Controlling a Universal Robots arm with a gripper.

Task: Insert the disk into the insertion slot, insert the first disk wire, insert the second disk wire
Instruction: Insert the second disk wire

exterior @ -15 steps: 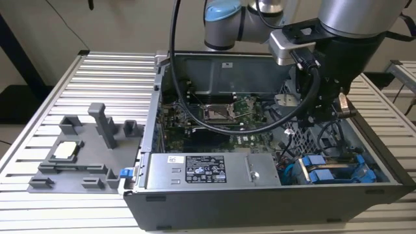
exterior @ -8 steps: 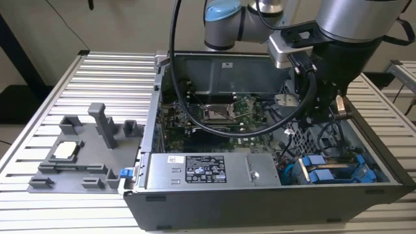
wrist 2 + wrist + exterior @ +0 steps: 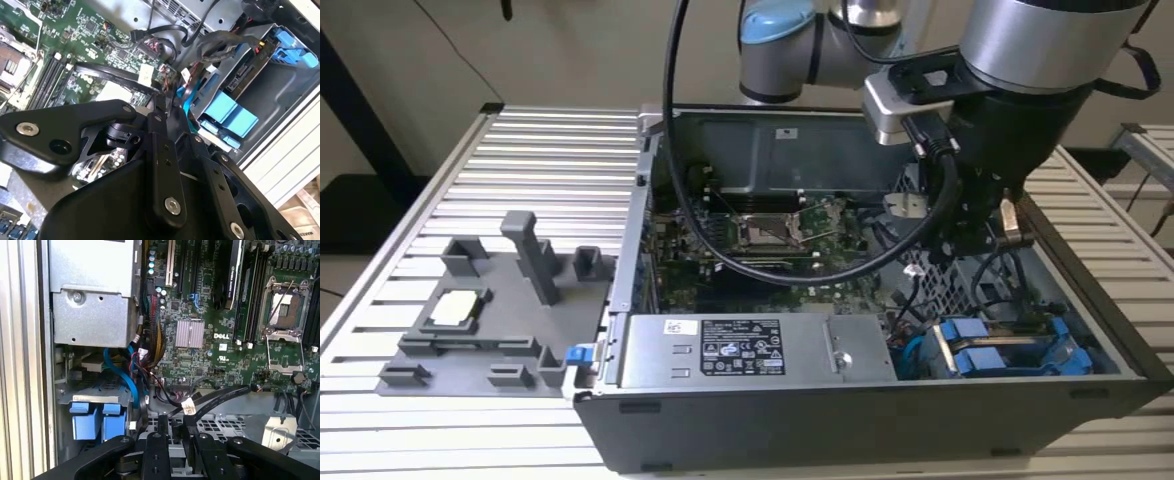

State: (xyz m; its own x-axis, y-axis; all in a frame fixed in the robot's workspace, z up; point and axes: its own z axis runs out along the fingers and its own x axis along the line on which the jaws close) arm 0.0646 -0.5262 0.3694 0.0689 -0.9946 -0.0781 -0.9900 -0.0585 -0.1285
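Ribbed aluminium tabletop (image 3: 494, 200) carries an open grey metal computer case (image 3: 854, 420). At that case's nearest corner, the silver-grey disk in its blue plastic carrier (image 3: 987, 352) already sits inside the grey metal insertion slot (image 3: 280, 100). Deeper inside the case, the black gripper (image 3: 173, 427) appears part open beside a black tagged wire (image 3: 215, 399), seemingly not yet plugged in.

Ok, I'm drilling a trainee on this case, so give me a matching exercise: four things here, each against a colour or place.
Things:
1 motherboard
2 power supply
3 fixture tray
4 bay tabs

Traits:
A blue
B grey, outside the case
C green
D labelled metal box

Pairs: 1-C, 2-D, 3-B, 4-A.
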